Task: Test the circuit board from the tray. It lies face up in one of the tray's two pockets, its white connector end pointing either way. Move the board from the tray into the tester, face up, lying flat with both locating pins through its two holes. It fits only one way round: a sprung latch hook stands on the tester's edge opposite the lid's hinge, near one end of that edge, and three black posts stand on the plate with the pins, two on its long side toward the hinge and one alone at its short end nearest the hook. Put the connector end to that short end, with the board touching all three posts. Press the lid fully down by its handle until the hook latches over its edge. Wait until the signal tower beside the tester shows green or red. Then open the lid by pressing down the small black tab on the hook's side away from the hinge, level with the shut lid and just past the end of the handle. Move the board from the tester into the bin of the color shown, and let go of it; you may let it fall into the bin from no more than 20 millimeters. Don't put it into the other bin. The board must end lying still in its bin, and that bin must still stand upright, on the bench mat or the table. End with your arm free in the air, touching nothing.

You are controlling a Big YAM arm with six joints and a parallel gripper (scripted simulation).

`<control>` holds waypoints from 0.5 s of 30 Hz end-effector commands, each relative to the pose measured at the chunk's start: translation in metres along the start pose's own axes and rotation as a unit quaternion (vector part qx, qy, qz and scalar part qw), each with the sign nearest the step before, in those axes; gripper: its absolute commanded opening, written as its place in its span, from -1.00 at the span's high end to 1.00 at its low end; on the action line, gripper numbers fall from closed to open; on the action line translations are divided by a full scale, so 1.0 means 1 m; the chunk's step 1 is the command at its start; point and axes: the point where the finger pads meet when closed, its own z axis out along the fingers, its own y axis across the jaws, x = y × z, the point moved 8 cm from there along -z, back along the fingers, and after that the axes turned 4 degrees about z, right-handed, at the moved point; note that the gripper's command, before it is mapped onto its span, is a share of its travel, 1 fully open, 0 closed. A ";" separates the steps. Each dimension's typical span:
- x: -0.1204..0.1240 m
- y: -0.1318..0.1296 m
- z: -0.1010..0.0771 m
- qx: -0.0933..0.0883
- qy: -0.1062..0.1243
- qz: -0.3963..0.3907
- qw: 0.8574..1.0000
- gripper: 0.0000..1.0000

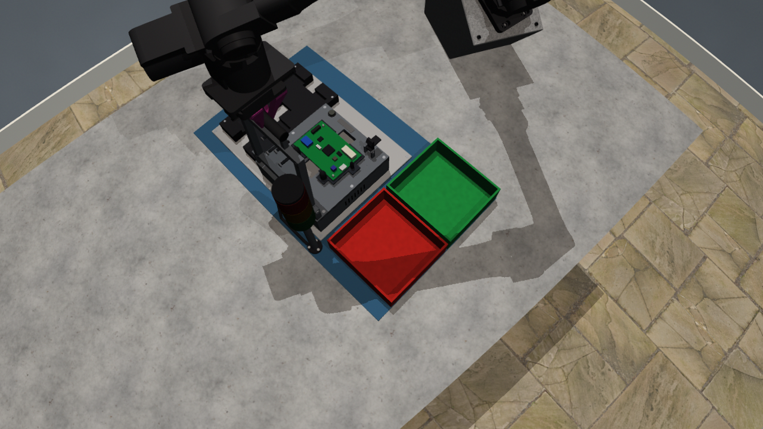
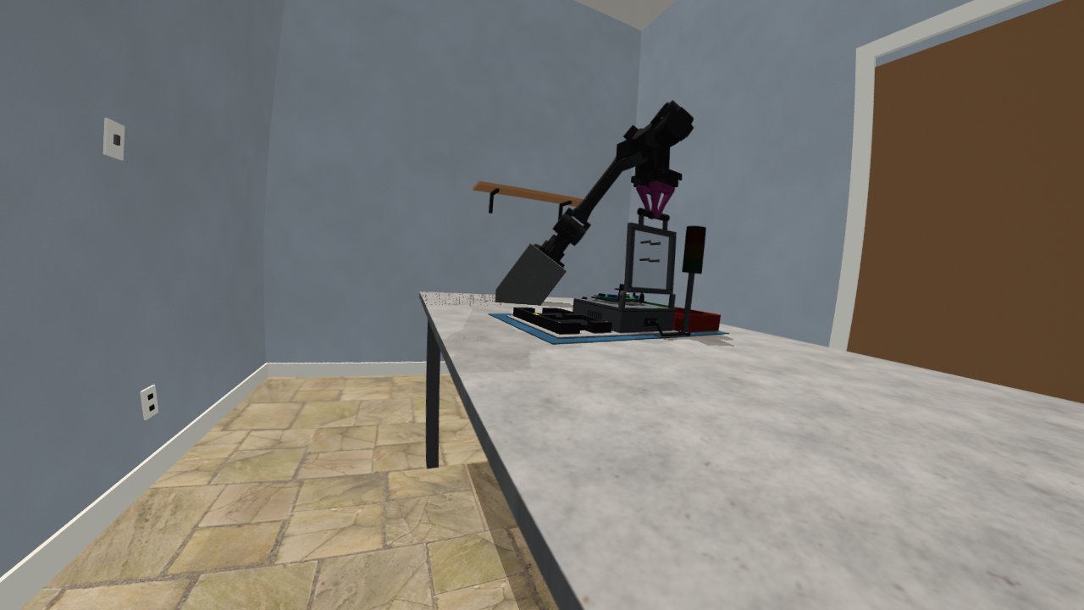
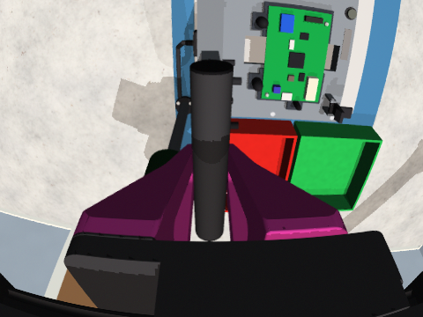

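Observation:
The green circuit board (image 1: 328, 151) lies face up on the grey tester plate (image 1: 343, 173), its white connector toward the latch hook (image 1: 371, 145). It also shows in the wrist view (image 3: 295, 59). The clear lid (image 2: 650, 259) stands about upright. My gripper (image 3: 210, 155) with purple fingers is shut on the lid's dark handle bar (image 3: 211, 147) at the lid's top edge (image 2: 653, 216). The signal tower (image 2: 693, 250) beside the tester shows no lit color.
A red bin (image 1: 386, 245) and a green bin (image 1: 442, 186) stand side by side next to the tester. The black tray (image 2: 561, 318) lies on the blue mat behind the tester. The arm's base block (image 1: 483, 24) sits at the far table edge.

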 end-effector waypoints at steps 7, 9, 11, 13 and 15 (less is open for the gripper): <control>-0.004 -0.037 -0.012 0.002 -0.009 0.003 1.000 1.00; -0.004 -0.043 -0.010 0.002 -0.009 0.003 1.000 1.00; -0.004 -0.048 -0.008 0.002 -0.009 0.003 1.000 1.00; -0.004 -0.048 -0.008 0.002 -0.009 0.003 1.000 1.00; 0.000 -0.053 -0.003 0.006 -0.008 -0.002 1.000 1.00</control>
